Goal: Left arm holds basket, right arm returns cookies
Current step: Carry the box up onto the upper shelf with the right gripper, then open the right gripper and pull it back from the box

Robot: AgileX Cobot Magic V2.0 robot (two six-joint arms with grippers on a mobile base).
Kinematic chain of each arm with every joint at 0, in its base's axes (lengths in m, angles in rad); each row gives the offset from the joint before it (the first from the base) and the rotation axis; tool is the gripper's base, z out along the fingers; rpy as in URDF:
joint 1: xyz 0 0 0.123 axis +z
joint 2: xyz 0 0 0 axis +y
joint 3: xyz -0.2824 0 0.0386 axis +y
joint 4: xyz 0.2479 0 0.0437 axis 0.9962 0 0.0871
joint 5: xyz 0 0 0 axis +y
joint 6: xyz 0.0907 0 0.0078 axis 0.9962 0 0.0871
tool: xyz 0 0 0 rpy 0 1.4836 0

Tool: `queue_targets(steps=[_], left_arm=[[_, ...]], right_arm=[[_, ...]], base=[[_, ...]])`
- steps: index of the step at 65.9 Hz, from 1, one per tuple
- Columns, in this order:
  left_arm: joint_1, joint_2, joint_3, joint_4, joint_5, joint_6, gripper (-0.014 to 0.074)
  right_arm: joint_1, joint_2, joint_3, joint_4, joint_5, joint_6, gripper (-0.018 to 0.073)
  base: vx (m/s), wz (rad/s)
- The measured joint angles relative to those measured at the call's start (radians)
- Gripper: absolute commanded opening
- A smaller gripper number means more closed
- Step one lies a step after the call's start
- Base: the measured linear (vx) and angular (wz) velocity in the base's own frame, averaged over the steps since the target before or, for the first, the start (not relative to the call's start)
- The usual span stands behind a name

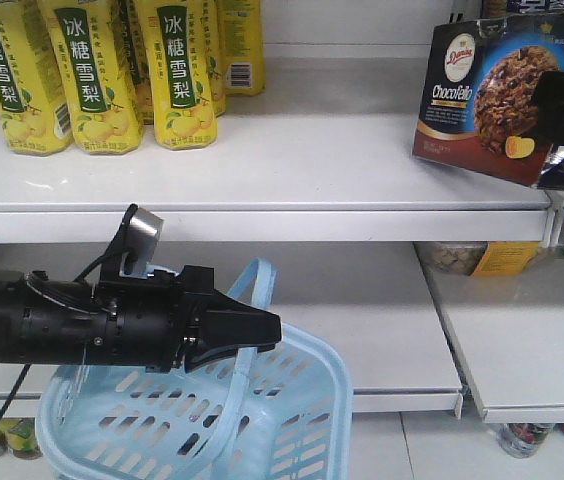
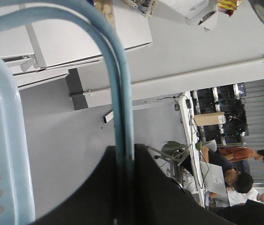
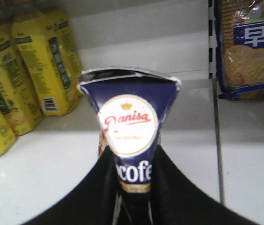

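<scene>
Here basket [image 1: 292, 400] empty, handle in left tool [image 1: 262, 325]; cookies [image 1: 492, 95] over shelf [image 1: 262, 165].

1. At least five yellow drink cartons [image 1: 97, 75] stand at the upper left of the front view.
2. One cookie box [image 1: 492, 95] shows at upper right.
3. One blue basket [image 1: 292, 420] sits at the bottom.
4. Two black arms are visible.

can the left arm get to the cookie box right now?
Probably not. The left gripper is shut on the basket handle, low in front of the lower shelf. The cookies sit tilted over the top shelf, in the right gripper.
</scene>
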Motion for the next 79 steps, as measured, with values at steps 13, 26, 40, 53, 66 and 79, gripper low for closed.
queue_targets(steps=[13,26,40,53,66,79], left_arm=[[0.000,0.000,0.000,0.000,0.000,0.000,-0.0003],[0.000,0.000,0.000,0.000,0.000,0.000,-0.0003],[0.000,0.000,0.000,0.000,0.000,0.000,-0.0003],[0.000,0.000,0.000,0.000,0.000,0.000,-0.0003],[0.000,0.000,0.000,0.000,0.000,0.000,-0.0003],[0.000,0.000,0.000,0.000,0.000,0.000,-0.0003]], right_arm=[[0.000,0.126,-0.002,0.002,-0.064,-0.132,0.0005],[0.000,0.172,-0.006,0.002,-0.101,-0.159,0.0063],[0.000,0.174,-0.006,0.003,-0.102,-0.162,0.0292],[0.000,0.184,-0.003,0.004,-0.041,-0.162,0.0539],[0.000,0.156,0.000,0.003,-0.009,-0.162,0.0625],[0.000,0.087,0.000,0.002,0.052,-0.162,0.0599]], base=[[0.00,0.00],[0.00,0.00],[0.00,0.00],[0.00,0.00],[0.00,0.00],[0.00,0.00]])
